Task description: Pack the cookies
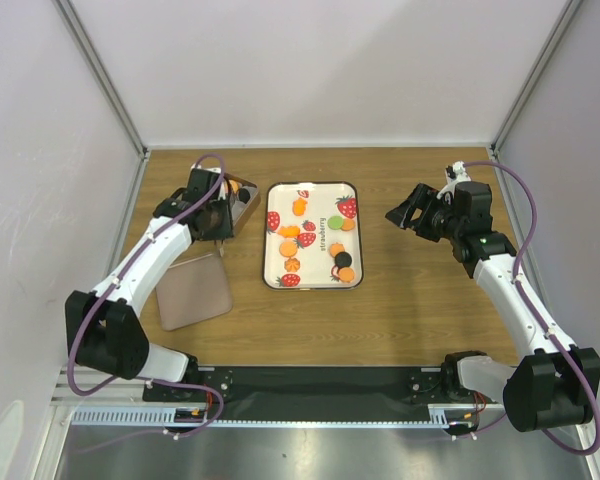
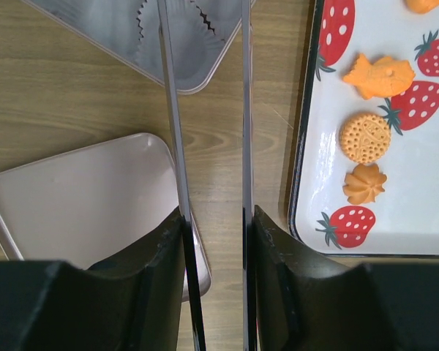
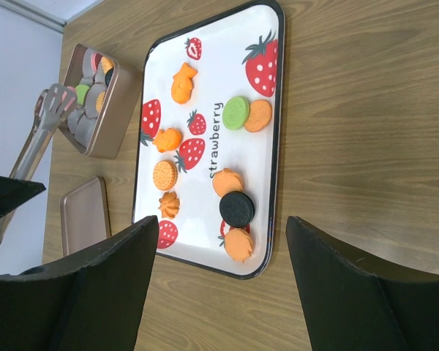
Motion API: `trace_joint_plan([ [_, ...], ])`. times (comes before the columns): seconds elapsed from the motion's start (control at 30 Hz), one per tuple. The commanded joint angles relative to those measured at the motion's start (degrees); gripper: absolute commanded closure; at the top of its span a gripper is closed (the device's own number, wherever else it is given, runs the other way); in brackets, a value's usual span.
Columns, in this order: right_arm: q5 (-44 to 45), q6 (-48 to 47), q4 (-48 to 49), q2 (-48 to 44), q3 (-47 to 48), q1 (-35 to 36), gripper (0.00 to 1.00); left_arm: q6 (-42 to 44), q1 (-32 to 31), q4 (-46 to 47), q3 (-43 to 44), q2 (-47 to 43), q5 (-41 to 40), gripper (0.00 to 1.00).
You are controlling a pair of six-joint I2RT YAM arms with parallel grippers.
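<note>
Top external view: the left gripper (image 1: pixel 216 208) hung over a rose-gold rectangular metal tin (image 1: pixel 246 203) at the far left of the wooden table (image 1: pixel 420 300). The right gripper (image 1: pixel 408 212) hovered to the right of a white rectangular tray (image 1: pixel 323 198) printed with red strawberries, apart from it. Left wrist view: the left fingers (image 2: pixel 161 248) clasped a pair of slim silver metal tongs (image 2: pixel 170 110), whose two blades ran nearly parallel with a narrow gap between them, above bare table between a flat pinkish-beige lid (image 2: pixel 80 197) and the tray. Right wrist view: the right fingers (image 3: pixel 95 278) stood wide apart with nothing between them. Most of the small flat cookies (image 3: pixel 164 175) lay loose on the tray: orange ones in several shapes, one green round cookie (image 3: pixel 235 113) just beside an orange round one, and one black round cookie (image 3: pixel 237 208). Several more sat inside the tin.
</note>
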Motion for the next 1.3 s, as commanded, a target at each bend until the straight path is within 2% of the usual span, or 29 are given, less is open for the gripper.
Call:
trace_joint_plan([
  [0.0,-0.62,-0.67,1.38,-0.61,1.14,0.18,0.23,1.54,0.89,2.21,-0.62,-0.44,2.23,0.59],
  [0.4,-0.36,-0.94,1.29,-0.35,1.32,0.27,0.23,2.07,1.25,5.28,-3.34,1.93,6.44,0.58],
  [1.27,0.17,-1.11,1.02,0.01,1.23,0.62,0.23,1.54,3.44,7.22,-2.2,4.48,6.36,0.56],
])
